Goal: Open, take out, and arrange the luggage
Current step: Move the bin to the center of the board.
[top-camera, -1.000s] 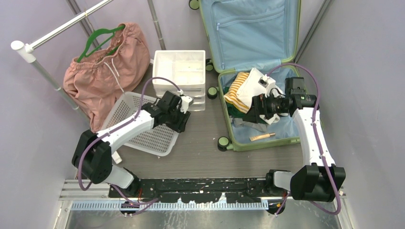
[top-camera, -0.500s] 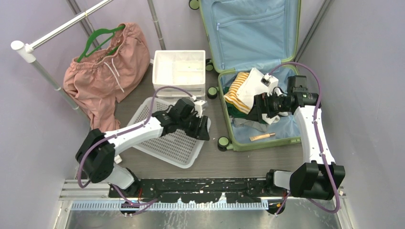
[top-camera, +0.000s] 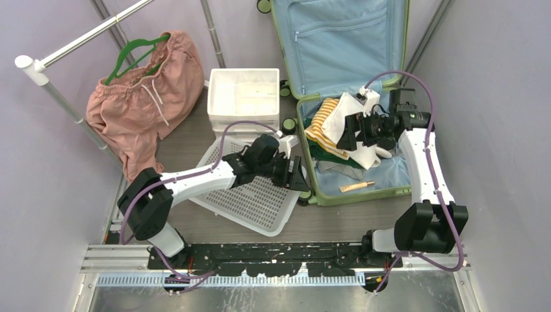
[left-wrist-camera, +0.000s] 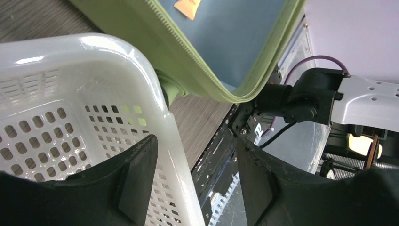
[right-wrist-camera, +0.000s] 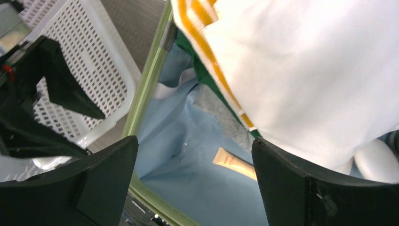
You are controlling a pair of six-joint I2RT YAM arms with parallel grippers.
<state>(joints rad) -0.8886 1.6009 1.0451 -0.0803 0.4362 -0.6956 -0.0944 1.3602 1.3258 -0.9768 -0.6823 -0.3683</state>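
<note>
The light-green luggage (top-camera: 310, 188) lies open on the floor, its blue-lined lid (top-camera: 338, 39) leaning up at the back. Inside are a yellow-striped cloth (top-camera: 323, 127), a white cloth (right-wrist-camera: 301, 61), green and grey cloths and a beige tube (right-wrist-camera: 233, 162). My right gripper (right-wrist-camera: 194, 150) hovers open over this pile, holding nothing. My left gripper (left-wrist-camera: 195, 155) is open astride the rim of the white perforated basket (left-wrist-camera: 94, 44). One finger is inside the basket and the other stands clear outside, close to the luggage's green edge (left-wrist-camera: 169, 52).
A white drawer unit (top-camera: 243, 97) stands left of the luggage. A pink garment on a green hanger (top-camera: 140, 91) hangs from a white rail (top-camera: 78, 39) at the far left. Purple walls close in both sides. The basket's corner (top-camera: 279, 224) sits close to a luggage wheel (top-camera: 303, 194).
My left arm has dragged the basket right, up against the luggage, and its jaws have widened. My right gripper has moved slightly toward the back over the clothes.
</note>
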